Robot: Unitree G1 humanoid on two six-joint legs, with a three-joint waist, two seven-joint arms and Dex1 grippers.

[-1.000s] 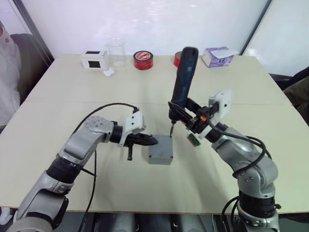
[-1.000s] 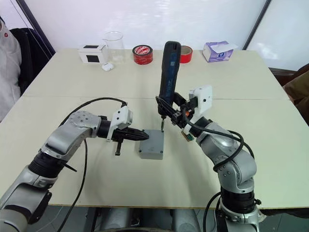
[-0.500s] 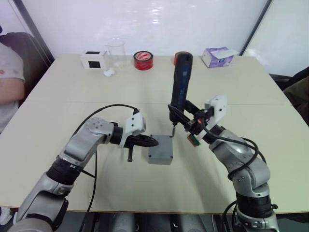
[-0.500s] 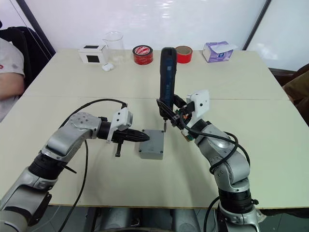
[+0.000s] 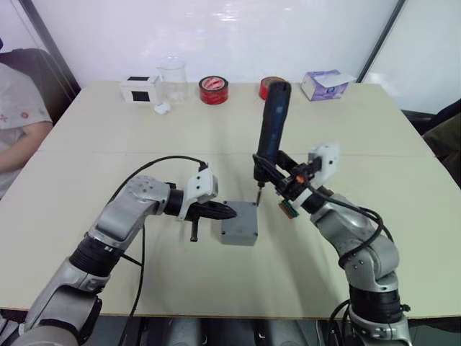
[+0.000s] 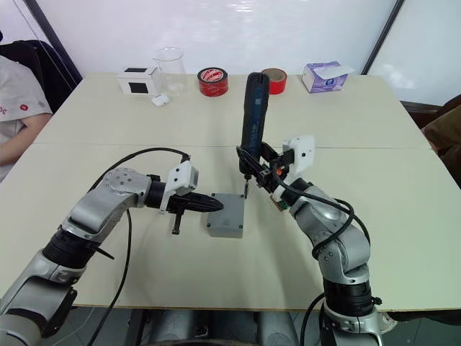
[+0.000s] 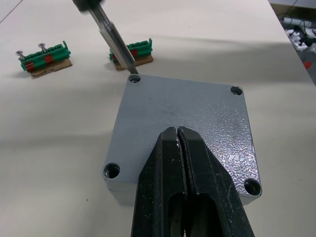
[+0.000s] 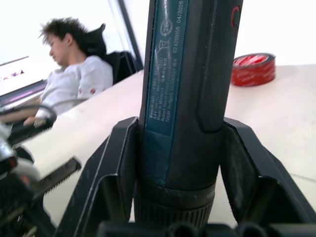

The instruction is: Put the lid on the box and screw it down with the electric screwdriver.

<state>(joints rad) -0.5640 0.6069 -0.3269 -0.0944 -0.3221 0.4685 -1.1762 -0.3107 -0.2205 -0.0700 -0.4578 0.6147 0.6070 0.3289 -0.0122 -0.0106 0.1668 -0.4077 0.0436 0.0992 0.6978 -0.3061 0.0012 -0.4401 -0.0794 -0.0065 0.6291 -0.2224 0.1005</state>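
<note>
Grey and faintly textured, the lid point(image 7: 185, 133) sits squarely on the box point(image 5: 239, 232), which rests near the middle of the pale worktop point(image 5: 108, 144), in front of the robot between its two arms. Four corner holes show in the lid in the left wrist view. The thin metal bit of the electric screwdriver point(image 5: 272, 122) is just outside the far corner hole on the robot's right side, with the black body rising nearly upright above it, leaning slightly.

The right tool point(image 8: 177, 148) is clamped on the screwdriver's lower body, one black finger point(image 8: 116, 168) on each side of the blue-labelled barrel. The left tool point(image 7: 181, 148) has its two fingers pressed together with nothing between them; their tips rest on the lid's top, near the edge that faces the left arm.

Just beyond the box, on the side of the right arm, lie two small green terminal blocks point(image 7: 43, 53) on brown card; one is close behind the bit, the other, with screws standing in it, a little apart.

Along the far edge of the worktop stand a white box with a black square point(image 5: 140, 89), a clear beaker point(image 5: 173, 76), a red tape roll point(image 5: 214, 89), a second roll partly behind the screwdriver, and a tissue pack point(image 5: 325, 83). A person in a white shirt point(image 5: 18, 108) sits at the worktop's far left.
</note>
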